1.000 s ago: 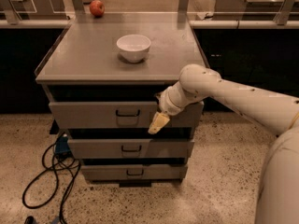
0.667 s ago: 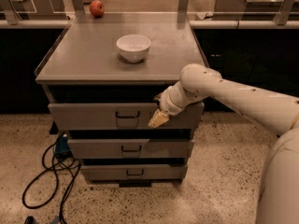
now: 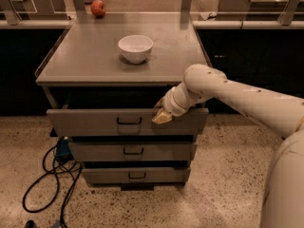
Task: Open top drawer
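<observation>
So the top drawer (image 3: 95,122) sits mid-frame, a wide grey metal front right under the desk (image 3: 85,65) surface. It looks partly slid out already, since there's a dark gap showing above its front. It's stiff sheet metal, so it won't flex or break. My guess is it's a bit heavy and runs on rails, so a straight pull toward the bottom of the frame should do it. The obvious hold is the small black handle (image 3: 129,121) in the centre, or else hook over the top lip.

The gripper (image 3: 162,117) is at that top lip, just right of the handle, touching or nearly touching the front edge. It's nearly closed and still closing on the lip.

Further out, a bowl (image 3: 135,48) sits on the desk, so avoid jerky pulls.
</observation>
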Robot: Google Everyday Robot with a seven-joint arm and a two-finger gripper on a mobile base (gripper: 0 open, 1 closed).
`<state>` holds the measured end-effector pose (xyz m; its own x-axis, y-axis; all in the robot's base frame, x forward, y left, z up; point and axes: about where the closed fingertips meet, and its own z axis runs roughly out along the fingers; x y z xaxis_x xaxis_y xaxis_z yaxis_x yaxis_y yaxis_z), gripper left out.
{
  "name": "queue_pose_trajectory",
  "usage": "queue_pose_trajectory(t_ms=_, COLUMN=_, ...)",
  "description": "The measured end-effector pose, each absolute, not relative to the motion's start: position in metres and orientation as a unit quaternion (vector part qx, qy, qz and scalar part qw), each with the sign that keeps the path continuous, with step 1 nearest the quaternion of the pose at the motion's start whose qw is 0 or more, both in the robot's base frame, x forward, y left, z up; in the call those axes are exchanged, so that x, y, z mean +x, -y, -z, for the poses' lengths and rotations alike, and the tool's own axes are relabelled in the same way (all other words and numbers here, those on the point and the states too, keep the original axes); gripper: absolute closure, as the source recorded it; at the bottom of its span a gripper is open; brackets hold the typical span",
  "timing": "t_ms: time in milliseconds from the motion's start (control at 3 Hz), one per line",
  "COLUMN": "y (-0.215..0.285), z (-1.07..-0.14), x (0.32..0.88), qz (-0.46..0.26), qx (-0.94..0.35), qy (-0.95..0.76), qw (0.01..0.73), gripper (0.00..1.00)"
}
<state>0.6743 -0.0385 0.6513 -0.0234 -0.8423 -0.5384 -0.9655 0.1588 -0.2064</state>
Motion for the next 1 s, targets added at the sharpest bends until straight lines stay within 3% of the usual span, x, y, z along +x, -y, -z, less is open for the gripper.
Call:
queue_pose_trajectory(t_ms=333, y=0.038, z=-0.66, x=0.674, qz=-0.109, qx=-0.639, qy=-0.707, qw=0.282, gripper=1.0)
queue_pose_trajectory(t_ms=1000, y=0.042, z=-0.655, x=0.649, qz=-0.1, qx=-0.643, qy=-0.707, qw=0.277, gripper=1.0)
